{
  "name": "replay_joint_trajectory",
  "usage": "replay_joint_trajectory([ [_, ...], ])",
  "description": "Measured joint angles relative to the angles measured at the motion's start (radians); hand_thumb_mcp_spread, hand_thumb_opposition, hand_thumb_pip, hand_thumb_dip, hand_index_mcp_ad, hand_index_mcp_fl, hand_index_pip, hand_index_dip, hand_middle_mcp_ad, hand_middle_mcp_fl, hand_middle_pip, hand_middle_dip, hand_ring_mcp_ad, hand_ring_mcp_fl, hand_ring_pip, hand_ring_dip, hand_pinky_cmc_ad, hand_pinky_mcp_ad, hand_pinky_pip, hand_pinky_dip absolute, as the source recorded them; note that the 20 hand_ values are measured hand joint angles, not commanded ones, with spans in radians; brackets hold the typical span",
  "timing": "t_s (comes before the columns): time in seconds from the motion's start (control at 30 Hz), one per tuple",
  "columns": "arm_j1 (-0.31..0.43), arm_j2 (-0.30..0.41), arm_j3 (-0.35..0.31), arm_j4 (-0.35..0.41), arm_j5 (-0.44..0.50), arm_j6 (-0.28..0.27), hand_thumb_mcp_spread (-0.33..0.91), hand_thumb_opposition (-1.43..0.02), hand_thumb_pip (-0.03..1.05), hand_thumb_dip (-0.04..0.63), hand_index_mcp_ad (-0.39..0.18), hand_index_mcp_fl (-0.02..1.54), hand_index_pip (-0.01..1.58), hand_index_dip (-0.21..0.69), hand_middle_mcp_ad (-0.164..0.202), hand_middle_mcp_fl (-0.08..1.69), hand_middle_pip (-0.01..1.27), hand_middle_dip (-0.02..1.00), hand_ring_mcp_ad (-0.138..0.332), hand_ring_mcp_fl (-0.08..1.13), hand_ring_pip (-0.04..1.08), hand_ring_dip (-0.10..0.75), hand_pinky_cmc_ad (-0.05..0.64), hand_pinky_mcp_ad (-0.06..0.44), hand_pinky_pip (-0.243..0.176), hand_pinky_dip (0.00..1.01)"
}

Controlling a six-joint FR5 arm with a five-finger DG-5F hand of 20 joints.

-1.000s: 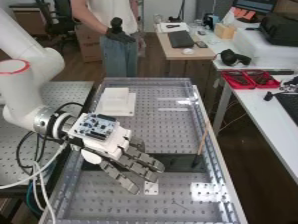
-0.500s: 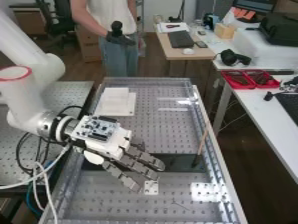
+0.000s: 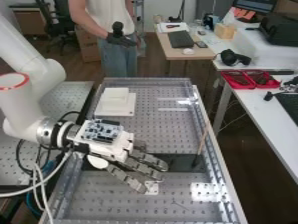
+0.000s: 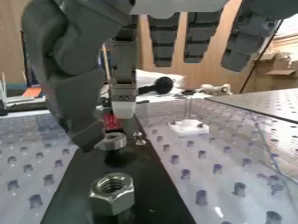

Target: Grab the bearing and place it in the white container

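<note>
"What's changed?"
"The arm (image 3: 23, 102) has sunk a little, and the hand (image 3: 126, 179) has shifted slightly over the desk (image 3: 106, 202). The bearing (image 4: 118, 143) sits over the black strip (image 4: 156, 200), just beside the thumb (image 4: 78, 102)."
"Is it held?"
"No: fingers loosely spread, nothing pinched. Whether the thumb touches it, I can't tell."
"Meaning?"
"The approach looks nearly done; closing should follow, minding the hex nut (image 4: 114, 201) nearby. The white container (image 3: 120, 109) lies well apart."
</note>
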Motion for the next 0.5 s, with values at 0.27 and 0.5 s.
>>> replay_joint_trajectory([
  [0.27, -0.018, -0.003, 0.015, -0.023, -0.061, -0.056, 0.50, -0.82, 0.53, 0.239, -0.112, 0.06, 1.43, 0.204, 0.082, 0.01, 0.15, 0.17, 0.126, 0.01, 0.10, 0.075, 0.354, 0.286, -0.075, 0.18],
  [0.5, -0.029, 0.002, 0.021, -0.041, -0.103, -0.085, 0.50, -0.82, 0.53, 0.237, -0.112, 0.06, 1.44, 0.204, 0.080, 0.01, 0.15, 0.18, 0.129, 0.01, 0.10, 0.072, 0.354, 0.281, -0.075, 0.18],
])
